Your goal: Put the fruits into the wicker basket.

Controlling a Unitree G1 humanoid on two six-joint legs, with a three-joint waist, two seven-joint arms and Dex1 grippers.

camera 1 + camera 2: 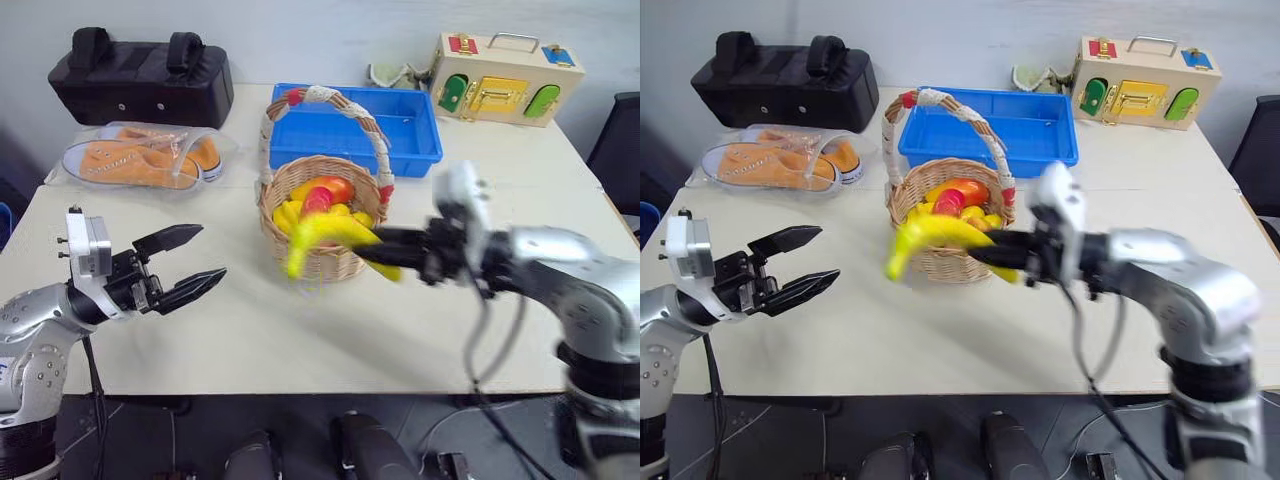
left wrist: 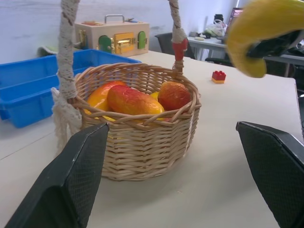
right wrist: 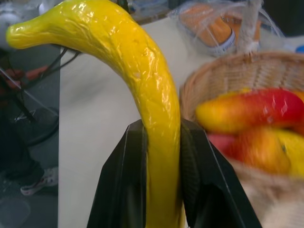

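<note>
The wicker basket point(image 1: 322, 226) stands mid-table with a red-yellow mango point(image 2: 134, 100), a red-orange pear-like fruit point(image 2: 173, 95) and other yellow fruit inside. My right gripper point(image 1: 372, 248) is shut on a yellow banana point(image 1: 322, 240), which hangs in the air just in front of the basket's near rim. The banana point(image 3: 142, 90) sits pinched between the black fingers point(image 3: 121, 180) in the right wrist view. My left gripper point(image 1: 195, 258) is open with nothing in it, to the left of the basket and apart from it.
A blue plastic tray point(image 1: 410, 128) lies behind the basket. A wooden latch box point(image 1: 505, 78) stands at the back right, a black bag point(image 1: 140, 75) at the back left, bagged orange shoes point(image 1: 140, 158) in front of it. A small red brick point(image 2: 218, 76) lies on the table.
</note>
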